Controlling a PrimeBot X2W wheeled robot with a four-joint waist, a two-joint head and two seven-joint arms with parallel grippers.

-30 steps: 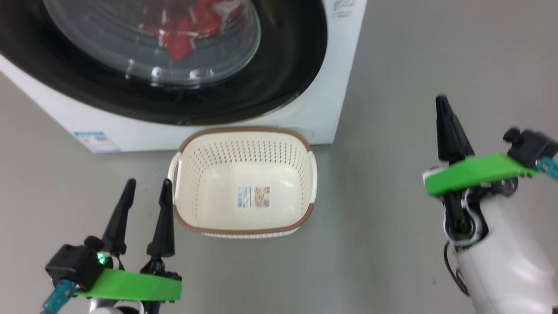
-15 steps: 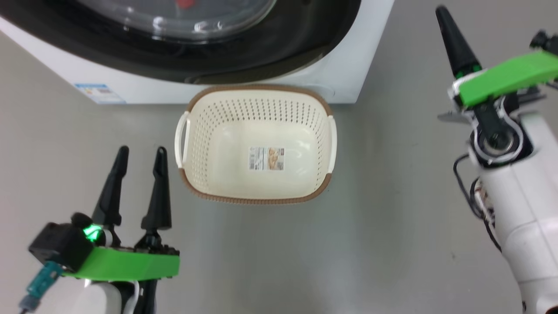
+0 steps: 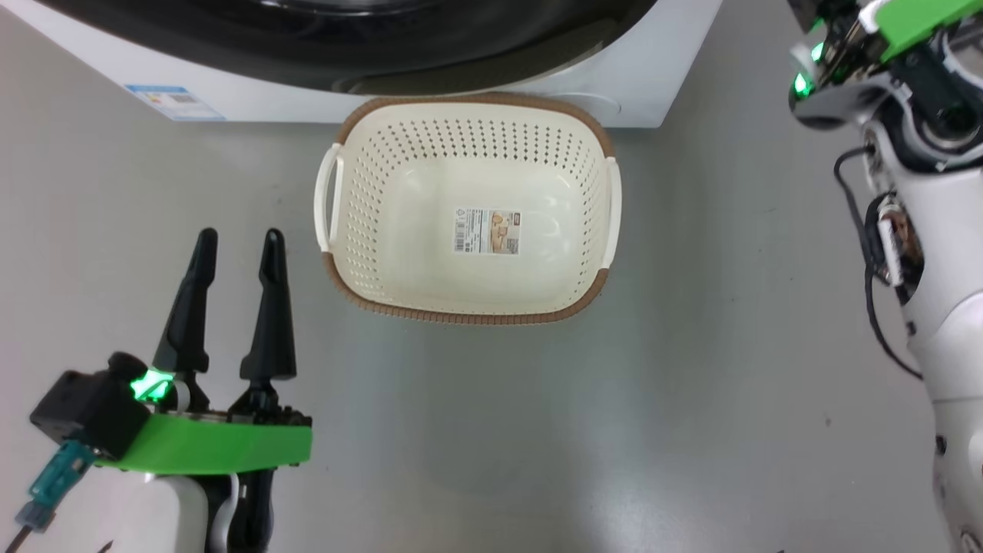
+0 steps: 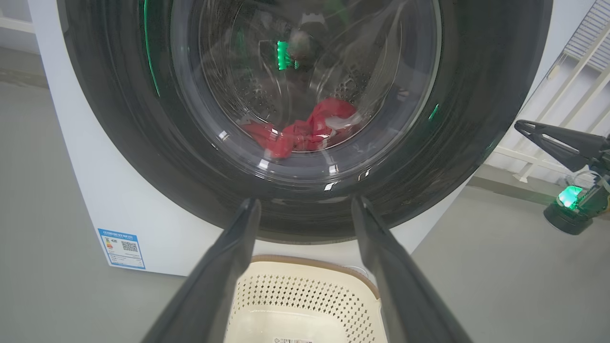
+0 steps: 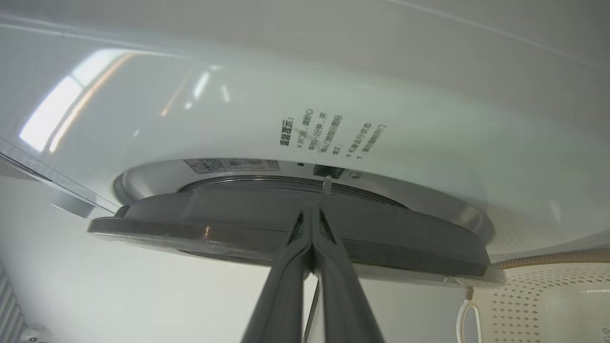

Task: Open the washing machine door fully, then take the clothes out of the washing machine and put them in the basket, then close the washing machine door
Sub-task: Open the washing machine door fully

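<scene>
Left hand (image 3: 239,238) fingers apart, hovering left of cream perforated plastic basket (image 3: 468,315) on grey floor (image 3: 691,384), before big white washing machine (image 4: 119,205). Right hand (image 5: 312,214) pinched together, tips at glossy black round door (image 4: 476,119) edge. Bright red clothes (image 4: 305,133) behind glass.

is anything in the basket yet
No, the basket has just its paper label inside, and the red clothes lie in the drum behind the door.
</scene>
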